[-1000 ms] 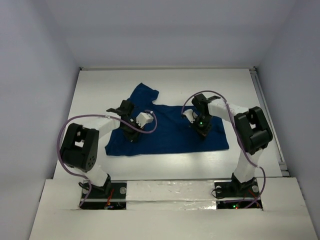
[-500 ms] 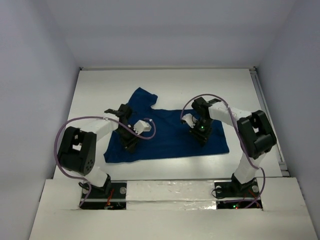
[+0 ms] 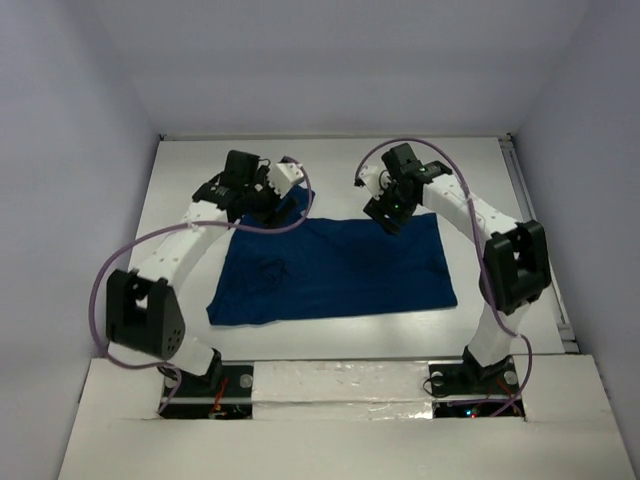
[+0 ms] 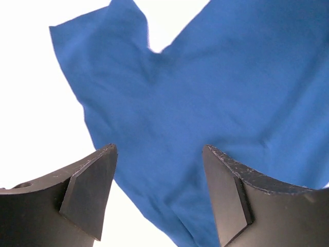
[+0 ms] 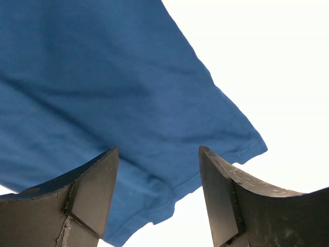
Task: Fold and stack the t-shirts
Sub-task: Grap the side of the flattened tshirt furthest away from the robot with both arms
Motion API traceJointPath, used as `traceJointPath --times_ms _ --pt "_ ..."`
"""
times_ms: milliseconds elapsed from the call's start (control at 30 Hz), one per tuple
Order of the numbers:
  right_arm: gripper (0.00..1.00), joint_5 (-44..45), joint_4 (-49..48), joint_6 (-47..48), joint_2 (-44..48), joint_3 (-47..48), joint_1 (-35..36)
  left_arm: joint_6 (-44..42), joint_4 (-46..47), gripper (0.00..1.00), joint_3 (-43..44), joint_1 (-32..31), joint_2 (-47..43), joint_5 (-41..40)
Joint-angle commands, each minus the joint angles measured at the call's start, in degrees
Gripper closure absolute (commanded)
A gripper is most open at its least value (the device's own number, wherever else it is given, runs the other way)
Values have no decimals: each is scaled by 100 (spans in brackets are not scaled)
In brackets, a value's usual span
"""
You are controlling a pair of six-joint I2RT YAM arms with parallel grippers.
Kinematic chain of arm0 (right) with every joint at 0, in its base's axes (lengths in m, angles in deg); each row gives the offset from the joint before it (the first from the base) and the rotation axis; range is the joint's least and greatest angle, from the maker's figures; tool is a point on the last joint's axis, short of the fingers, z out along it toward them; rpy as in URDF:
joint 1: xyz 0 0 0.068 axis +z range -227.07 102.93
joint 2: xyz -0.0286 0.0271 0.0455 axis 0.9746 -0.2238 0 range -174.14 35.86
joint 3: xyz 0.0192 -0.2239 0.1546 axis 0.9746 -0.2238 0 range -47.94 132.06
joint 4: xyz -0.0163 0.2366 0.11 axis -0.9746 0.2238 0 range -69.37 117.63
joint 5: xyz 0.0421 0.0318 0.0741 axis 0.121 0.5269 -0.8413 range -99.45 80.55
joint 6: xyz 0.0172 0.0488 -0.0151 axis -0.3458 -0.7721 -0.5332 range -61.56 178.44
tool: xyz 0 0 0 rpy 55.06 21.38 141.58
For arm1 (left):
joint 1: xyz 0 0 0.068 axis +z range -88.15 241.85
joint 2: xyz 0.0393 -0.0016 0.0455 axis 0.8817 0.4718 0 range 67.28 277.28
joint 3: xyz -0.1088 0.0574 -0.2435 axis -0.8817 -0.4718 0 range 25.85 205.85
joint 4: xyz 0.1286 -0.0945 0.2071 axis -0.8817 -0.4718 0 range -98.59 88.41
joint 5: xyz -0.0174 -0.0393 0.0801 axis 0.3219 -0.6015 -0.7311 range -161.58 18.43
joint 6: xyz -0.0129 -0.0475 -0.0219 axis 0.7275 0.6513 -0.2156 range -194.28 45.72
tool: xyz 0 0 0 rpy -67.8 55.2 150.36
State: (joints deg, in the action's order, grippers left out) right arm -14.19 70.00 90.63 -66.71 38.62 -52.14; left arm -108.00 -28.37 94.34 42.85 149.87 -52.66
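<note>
Navy t-shirt (image 3: 335,270) spread flat on table (image 3: 480,170); nothing held.
My left gripper (image 4: 158,152) and right gripper (image 5: 158,152) hang wide open over its far edge, the left above a sleeve.

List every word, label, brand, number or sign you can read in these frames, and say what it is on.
No text can be read.
The t-shirt shows only plain blue cloth in all three views, with no print visible.
The left arm and right arm show no legible marking.
</note>
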Motion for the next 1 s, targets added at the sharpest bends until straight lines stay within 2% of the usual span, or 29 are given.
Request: traceJointPath --times_ms 0,167,233,367,500,667,967 --pt "31 429 -94 -29 -508 403 -312 286 507 36 514 37 801 -589" --pt "32 157 424 297 -1054 1019 -629 313 481 41 1157 37 2013 -810" --pt "32 227 495 358 -1178 1134 -770 374 473 44 1368 37 2252 -846" --pt "32 394 583 438 -1371 1493 -1112 480 402 45 1982 90 2692 -758" --pt "32 403 750 596 -1678 1801 -1490 515 306 45 2335 90 2886 -731" --pt "33 -62 1268 991 -2048 2215 -1877 471 174 45 2573 90 3053 -784" --pt "35 -625 2077 1597 -2514 2628 -1930 506 24 46 2950 90 3167 -741"
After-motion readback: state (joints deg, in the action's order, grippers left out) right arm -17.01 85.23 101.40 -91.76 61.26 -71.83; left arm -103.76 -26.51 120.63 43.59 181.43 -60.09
